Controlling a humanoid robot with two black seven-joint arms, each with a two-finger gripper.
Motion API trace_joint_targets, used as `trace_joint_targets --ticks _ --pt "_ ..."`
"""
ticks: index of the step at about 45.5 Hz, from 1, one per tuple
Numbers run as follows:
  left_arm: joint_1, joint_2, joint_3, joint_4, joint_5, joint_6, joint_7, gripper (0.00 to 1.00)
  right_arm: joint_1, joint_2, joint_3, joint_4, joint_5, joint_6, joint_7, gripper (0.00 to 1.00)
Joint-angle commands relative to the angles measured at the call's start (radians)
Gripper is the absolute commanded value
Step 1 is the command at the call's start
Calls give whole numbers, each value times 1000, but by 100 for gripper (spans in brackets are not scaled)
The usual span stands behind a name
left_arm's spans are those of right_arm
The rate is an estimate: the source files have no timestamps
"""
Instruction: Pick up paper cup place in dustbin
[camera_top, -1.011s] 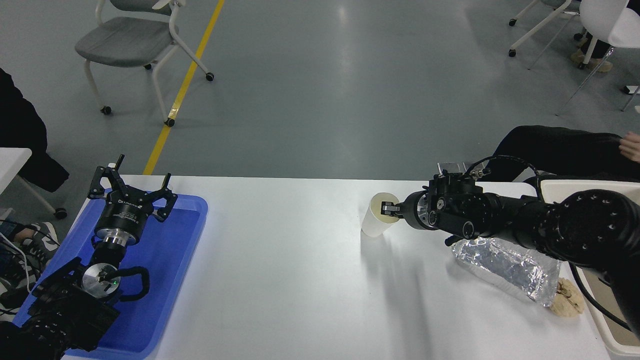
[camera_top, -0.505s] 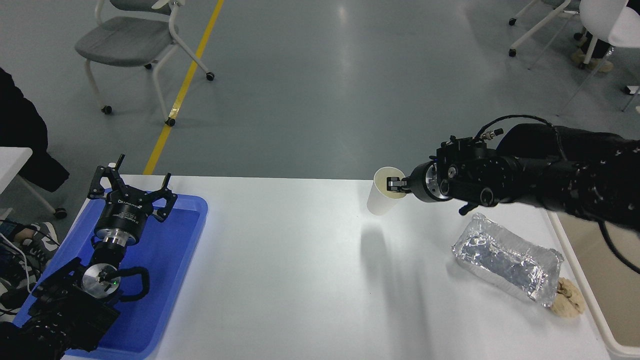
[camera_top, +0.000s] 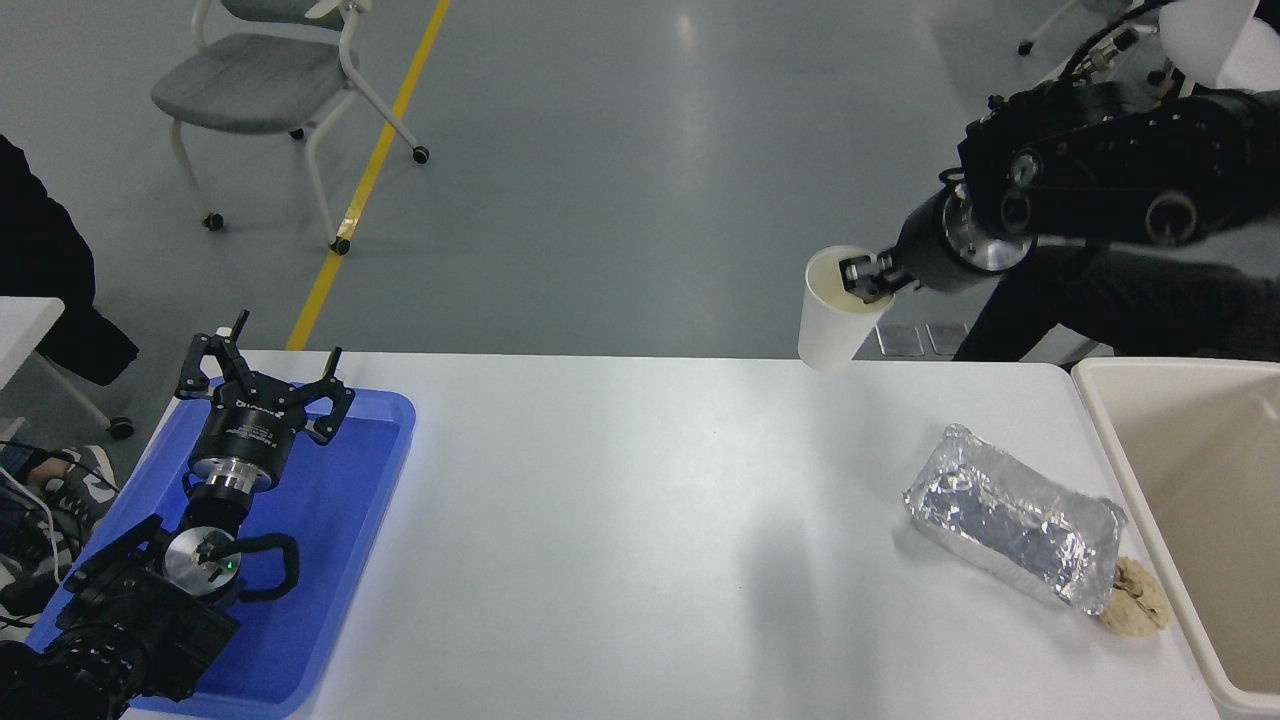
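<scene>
My right gripper (camera_top: 866, 277) is shut on the rim of the white paper cup (camera_top: 832, 320) and holds it high above the table's far edge, upright and a little tilted. The cream-beige dustbin (camera_top: 1108, 410) stands at the table's right end, to the right of and below the cup. My left gripper (camera_top: 262, 375) is open and parked over the blue tray at the lower left.
A crumpled silver foil packet (camera_top: 1010, 527) lies on the table's right side, with a beige crumpled scrap (camera_top: 1135, 597) beside it. A blue tray (camera_top: 345, 520) sits at the left. A person in black sits behind the right arm; chairs stand on the floor beyond.
My right gripper has lifted the cup off the table and carried it up and to the right. The dustbin has come into fuller view. The left arm has not moved.
</scene>
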Motion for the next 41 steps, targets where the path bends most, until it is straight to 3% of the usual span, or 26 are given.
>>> trace_joint_targets --ticks 1,7,14,30,41 --pt "0 1 0 -1 0 0 0 100 85 -10 -40 38 -1 38 -22 0" --pt "2 1 -1 -1 0 0 0 100 98 -24 -81 36 -2 38 -42 0" --pt "2 3 -1 2 0 0 -2 100 108 -124 -132 21 -16 56 -56 0" --pt "2 3 -1 2 0 0 -2 100 23 -489 -193 -95 -280 58 -45 0" --pt "2 3 -1 2 0 0 -2 100 -180 -667 -112 -290 -330 39 -36 0"
